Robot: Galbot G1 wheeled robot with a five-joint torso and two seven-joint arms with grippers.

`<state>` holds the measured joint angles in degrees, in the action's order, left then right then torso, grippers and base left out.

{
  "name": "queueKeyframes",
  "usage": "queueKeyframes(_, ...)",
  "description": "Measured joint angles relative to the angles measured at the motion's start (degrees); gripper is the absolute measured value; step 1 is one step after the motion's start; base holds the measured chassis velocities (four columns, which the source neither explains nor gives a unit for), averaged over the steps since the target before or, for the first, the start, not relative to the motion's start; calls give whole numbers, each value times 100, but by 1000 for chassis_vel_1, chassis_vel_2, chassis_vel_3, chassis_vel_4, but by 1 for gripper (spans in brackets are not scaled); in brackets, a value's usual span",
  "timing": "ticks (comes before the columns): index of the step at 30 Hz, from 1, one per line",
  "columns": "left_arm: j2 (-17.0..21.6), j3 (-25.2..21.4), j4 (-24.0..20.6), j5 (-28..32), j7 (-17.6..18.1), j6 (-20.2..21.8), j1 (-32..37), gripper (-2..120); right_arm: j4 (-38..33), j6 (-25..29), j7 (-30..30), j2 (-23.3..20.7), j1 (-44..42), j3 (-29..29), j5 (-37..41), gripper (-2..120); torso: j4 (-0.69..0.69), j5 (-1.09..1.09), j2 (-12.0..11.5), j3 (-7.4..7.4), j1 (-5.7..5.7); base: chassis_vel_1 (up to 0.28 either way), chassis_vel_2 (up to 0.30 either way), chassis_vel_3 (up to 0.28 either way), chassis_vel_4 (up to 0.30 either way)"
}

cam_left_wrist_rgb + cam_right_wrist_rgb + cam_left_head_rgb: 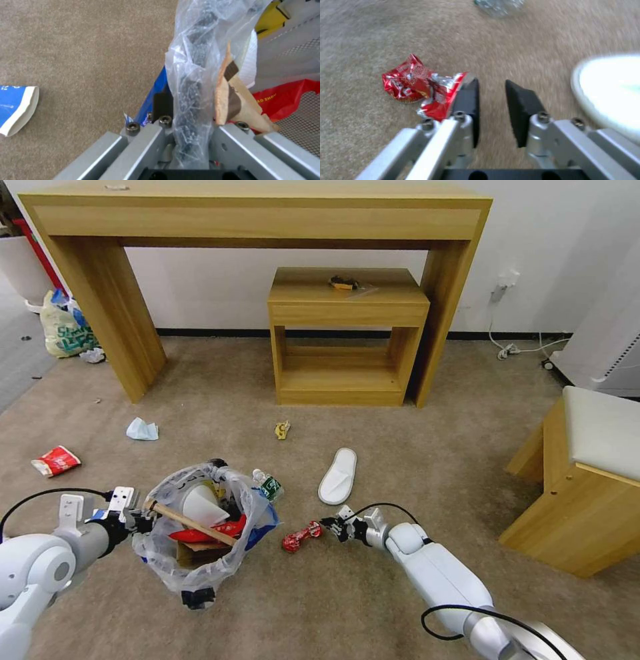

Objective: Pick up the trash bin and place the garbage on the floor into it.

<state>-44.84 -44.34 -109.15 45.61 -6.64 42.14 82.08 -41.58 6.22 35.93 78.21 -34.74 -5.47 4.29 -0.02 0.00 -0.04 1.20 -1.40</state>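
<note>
The trash bin, black with a clear printed bag, hangs off the carpet with my left gripper shut on its near-left rim. In the left wrist view the bag-covered rim runs between the fingers of my left gripper. Inside lie a stick, cardboard, red packaging and something white. My right gripper is open just above the carpet. A crumpled red wrapper lies right beside it, against the outside of one finger, with nothing between the pads. My right gripper points slantwise down at the floor.
More garbage lies around: a white slipper, a bottle, a tissue, a red carton, a yellow scrap, a blue carton. A desk and shelf stand behind, a stool at right, a shopping bag far left.
</note>
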Motion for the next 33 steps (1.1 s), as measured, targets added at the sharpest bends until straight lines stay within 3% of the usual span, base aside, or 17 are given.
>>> queueKeyframes(5, -49, 45, 6, -4, -2, 0, -40, 0, 181, 119, 501, 59, 395, -241, -740, 46, 1, -2, 0, 0, 0, 0, 0, 0, 0)
queueKeyframes(8, -62, 43, -3, -5, -2, -1, -30, 0, 183, 123, 577, 68, 456, -268, -852, 51, 0, -1, 0, 0, 0, 0, 0, 0, 0)
queueKeyframes(11, -117, 4, -47, -21, -3, -1, 29, 0, 188, 99, 661, 81, 585, -286, -1100, 67, 2, -2, 0, 0, 0, 0, 0, 0, 0)
queueKeyframes(21, -174, -28, -85, -41, -30, -1, 47, 0, 172, 85, 582, -189, 428, -131, -864, 99, 0, 0, 0, 0, 0, 0, 0, 0, 0)
queueKeyframes(26, -203, 47, -72, -43, -31, -1, -29, 0, -106, 125, 649, -458, 474, -262, -405, 100, -1, 0, 0, 0, 0, 0, 0, 0, 0)
queueKeyframes(33, -266, 93, -39, -70, -28, 0, -75, 0, 27, -43, 911, -295, 779, -893, -172, 100, 3, 0, 0, 0, 0, 0, 0, 0, 0)
